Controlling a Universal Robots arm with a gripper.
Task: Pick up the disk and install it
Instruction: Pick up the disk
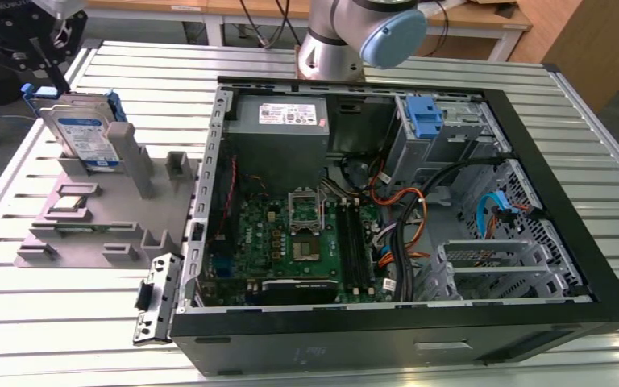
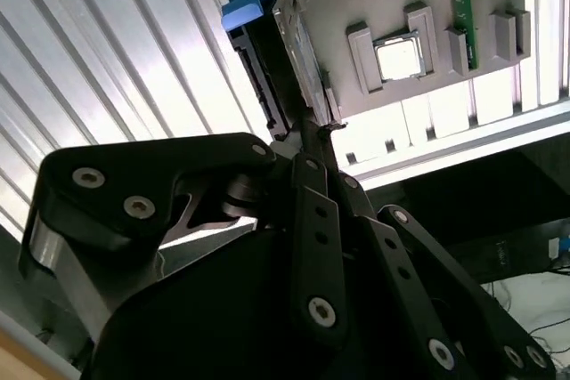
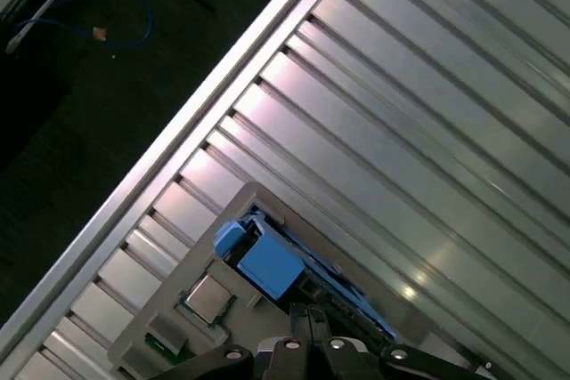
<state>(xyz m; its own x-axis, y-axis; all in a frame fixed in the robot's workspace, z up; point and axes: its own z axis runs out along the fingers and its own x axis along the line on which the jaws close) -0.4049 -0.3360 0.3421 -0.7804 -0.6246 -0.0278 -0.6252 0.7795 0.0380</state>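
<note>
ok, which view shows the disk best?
Exterior view: the disk stands upright in the grey holder, label facing the camera. The wrist views catch its edge and blue carrier.

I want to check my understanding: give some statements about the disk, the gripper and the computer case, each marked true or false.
1. The disk stands upright in the grey holder, outside the computer case. True.
2. The case is closed by a side panel. False: it is open, and the motherboard shows.
3. The gripper is at the disk's top edge. True.
4. The power supply lies outside the case. False: it sits inside, in a corner.
</note>
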